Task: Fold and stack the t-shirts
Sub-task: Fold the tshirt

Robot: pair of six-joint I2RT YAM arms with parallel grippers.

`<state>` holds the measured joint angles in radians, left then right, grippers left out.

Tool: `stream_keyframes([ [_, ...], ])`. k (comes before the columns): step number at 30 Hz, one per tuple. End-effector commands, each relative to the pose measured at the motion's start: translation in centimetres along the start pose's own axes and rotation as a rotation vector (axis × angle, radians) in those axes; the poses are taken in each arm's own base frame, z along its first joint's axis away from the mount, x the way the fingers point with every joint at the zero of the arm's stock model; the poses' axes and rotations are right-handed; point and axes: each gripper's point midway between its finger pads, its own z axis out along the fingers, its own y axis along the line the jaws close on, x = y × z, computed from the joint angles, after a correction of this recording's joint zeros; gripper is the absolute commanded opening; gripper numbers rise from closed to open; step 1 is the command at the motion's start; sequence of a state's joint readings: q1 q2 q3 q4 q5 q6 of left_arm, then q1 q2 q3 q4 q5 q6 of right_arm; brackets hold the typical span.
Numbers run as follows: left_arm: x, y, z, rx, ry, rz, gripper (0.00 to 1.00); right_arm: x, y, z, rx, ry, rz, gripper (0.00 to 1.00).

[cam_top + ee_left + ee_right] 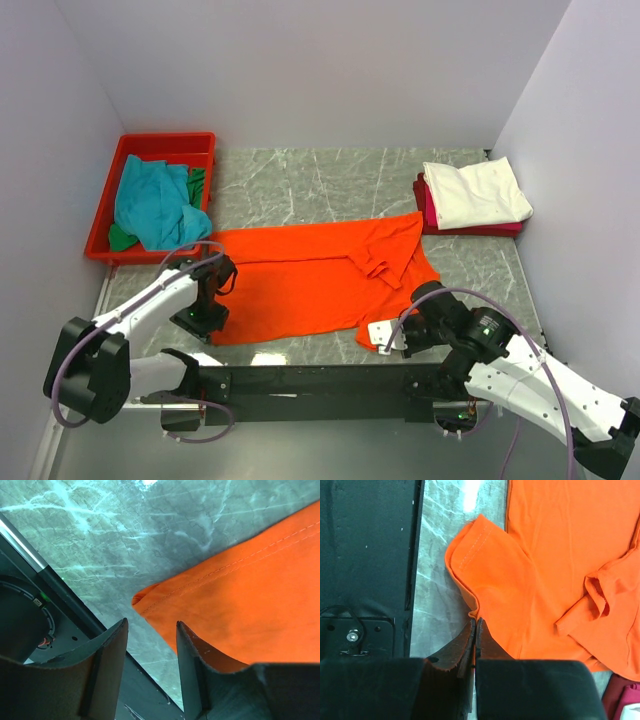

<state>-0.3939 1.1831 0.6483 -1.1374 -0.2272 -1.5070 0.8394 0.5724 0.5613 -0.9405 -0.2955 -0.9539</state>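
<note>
- Left gripper (151, 626): jaws apart, nothing pinched; one finger over cloth, the other over bare table (300, 180); the tray (165, 140) at its 11 o'clock holds the teal shirt (150, 205) and green shirt (197, 180) in a heap.
- Orange shirt (300, 285): spread mid-table; its 8 o'clock corner lies just ahead of the left jaws; the collar end points to 3 o'clock, where the cloth is rumpled.
- Right gripper (475, 624): jaws together, apparently clamped on the hem at the shirt's 5 o'clock.
- White shirt (475, 190): folded, on top of the red shirt (430, 215), at the table's 2 o'clock.
- Step in hand, as I judge it: taking both near corners for the next fold; the left jaws should close low enough to catch the hem, not skate over it; check the bite before lifting; raise both corners level and carry them toward 12 o'clock with the edge taut; smooth the rumpled end or it will fold in lumpy.
</note>
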Motion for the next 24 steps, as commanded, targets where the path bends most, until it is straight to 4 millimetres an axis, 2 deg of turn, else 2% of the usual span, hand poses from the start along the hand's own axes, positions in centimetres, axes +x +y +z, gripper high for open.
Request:
stream_keyframes([
  [1, -0.4, -0.8, -0.6, 0.012, -0.032, -0.01, 0.49, -0.4, -0.8, -0.1, 0.035, -0.02, 0.008, 0.0],
  [7, 0.1, -0.6, -0.5, -0.021, -0.04, 0.027, 0.48, -0.8, -1.2, -0.4, 0.043, -0.032, 0.007, 0.0],
  [18, 2.5, -0.5, -0.1, -0.051, -0.024, 0.034, 0.47, -1.2, -1.5, -1.3, 0.041, -0.062, -0.004, 0.0],
  [24, 3.1, -0.6, 1.0, -0.03, -0.008, -0.081, 0.46, -1.0, -1.6, -1.5, 0.041, -0.07, -0.001, 0.0],
])
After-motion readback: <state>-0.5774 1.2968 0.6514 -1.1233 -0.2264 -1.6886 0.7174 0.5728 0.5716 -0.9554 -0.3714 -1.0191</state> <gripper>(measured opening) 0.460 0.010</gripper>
